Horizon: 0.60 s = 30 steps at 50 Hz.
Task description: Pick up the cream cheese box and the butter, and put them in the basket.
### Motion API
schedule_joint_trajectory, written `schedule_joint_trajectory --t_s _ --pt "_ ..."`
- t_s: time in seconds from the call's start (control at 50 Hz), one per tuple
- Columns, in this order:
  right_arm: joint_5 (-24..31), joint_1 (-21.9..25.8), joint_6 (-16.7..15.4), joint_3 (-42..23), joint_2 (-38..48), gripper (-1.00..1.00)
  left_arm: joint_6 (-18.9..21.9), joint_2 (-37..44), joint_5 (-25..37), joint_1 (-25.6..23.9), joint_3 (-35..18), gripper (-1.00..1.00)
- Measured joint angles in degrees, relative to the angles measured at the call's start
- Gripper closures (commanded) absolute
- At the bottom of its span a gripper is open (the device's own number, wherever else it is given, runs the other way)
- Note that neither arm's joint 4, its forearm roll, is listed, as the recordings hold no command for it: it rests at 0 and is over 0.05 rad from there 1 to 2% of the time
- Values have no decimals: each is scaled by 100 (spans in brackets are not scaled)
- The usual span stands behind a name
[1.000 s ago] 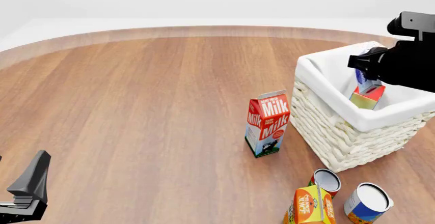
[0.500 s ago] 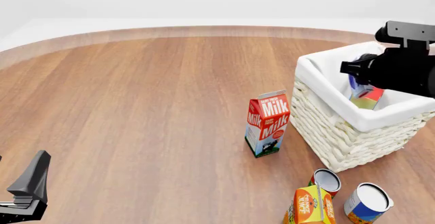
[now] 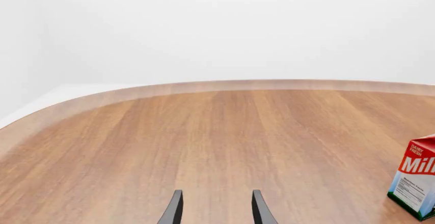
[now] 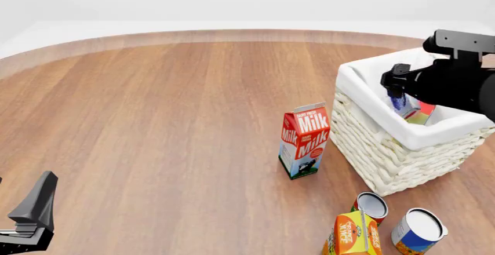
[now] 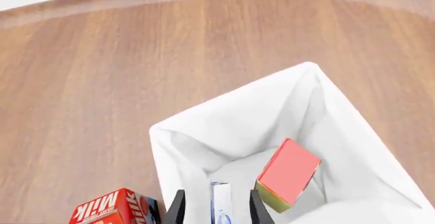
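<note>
The basket [image 4: 386,145] is square, its walls thick cream wicker weave, with a smooth white cloth liner folded over the rim; it stands on a glossy wood-grain table [image 4: 155,121] with a rounded far edge. Inside it the butter [image 5: 289,173], a boxy carton showing a plain red face with a green-yellow edge, leans tilted against the liner; in the front view only its red and orange corner [image 4: 421,115] shows past the arm. The right gripper [image 5: 216,208] hangs over the basket's inside with its two dark fingers parted around a thin white and pale blue box, the cream cheese box [image 5: 219,203]; whether the fingers actually press on it cannot be told. From the front that box appears as a blue and white sliver [image 4: 399,101] under the black arm. Just outside the basket's left wall stands a gabled red carton [image 4: 304,140] lettered "Milk" in white, with blue lower panels. In front of the basket are two round tins [image 4: 418,230] and an orange juice carton [image 4: 352,235]. The left gripper [image 3: 215,208], well away from the basket, holds its slim black fingers apart over bare wood with nothing between them.
</note>
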Motion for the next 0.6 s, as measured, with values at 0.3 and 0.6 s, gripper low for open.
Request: schedule_joint_trajectory --t_s 0.3,0.6 --pt "-48 51 54 32 -65 -100 0 0 0 0 0 -100" --pt "258 240 1 -58 -442 -100 0 0 0 0 0 -100"
